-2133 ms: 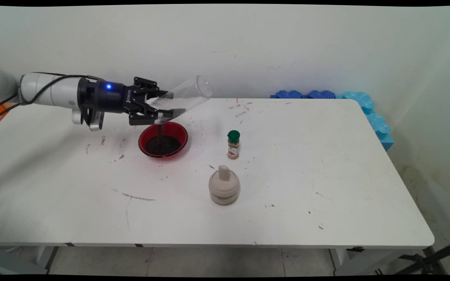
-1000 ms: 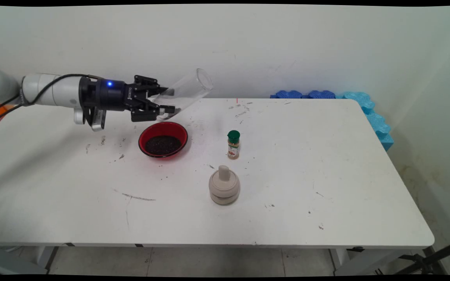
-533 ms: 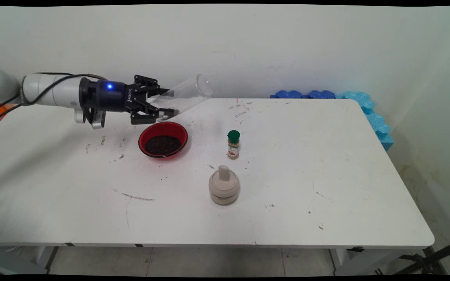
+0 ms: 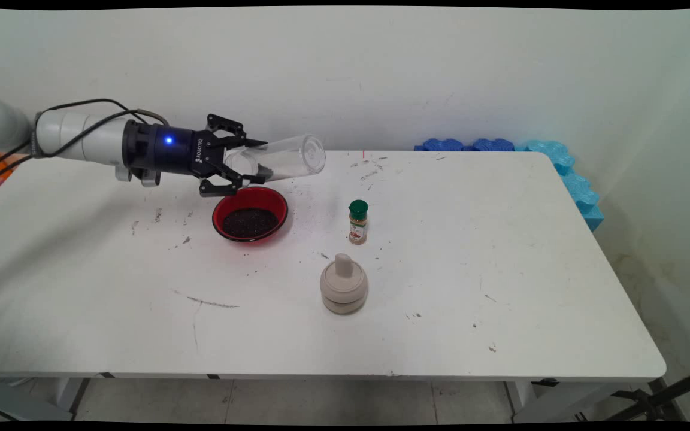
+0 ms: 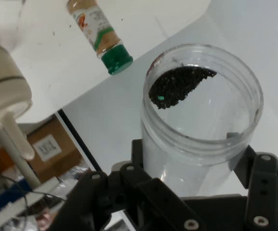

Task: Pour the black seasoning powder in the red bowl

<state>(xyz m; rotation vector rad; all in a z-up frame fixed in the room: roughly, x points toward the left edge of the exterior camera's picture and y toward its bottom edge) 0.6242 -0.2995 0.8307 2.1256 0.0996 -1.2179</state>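
Observation:
My gripper (image 4: pixel 258 160) is shut on a clear plastic jar (image 4: pixel 285 158), which lies almost level in the air with its mouth toward the hand. It hangs just above the far rim of a red bowl (image 4: pixel 218 211) filled with dark grains (image 4: pixel 250 221). In the hand view the gripper (image 5: pixel 196 173) clasps the jar (image 5: pixel 201 115) from both sides. A small heap of dark grains (image 5: pixel 177 86) lies inside the jar. Nothing is falling from it.
A green-capped spice bottle (image 4: pixel 357 222) stands to the right of the bowl, with a beige lidded pot (image 4: pixel 344 284) nearer the front; both show in the hand view as bottle (image 5: pixel 100 38) and pot (image 5: pixel 2 96). Blue foam pieces (image 4: pixel 560 161) line the table's far right corner.
The stream of grains into the bowl has stopped. The jar has eased back from a moderate tilt to almost level above the bowl.

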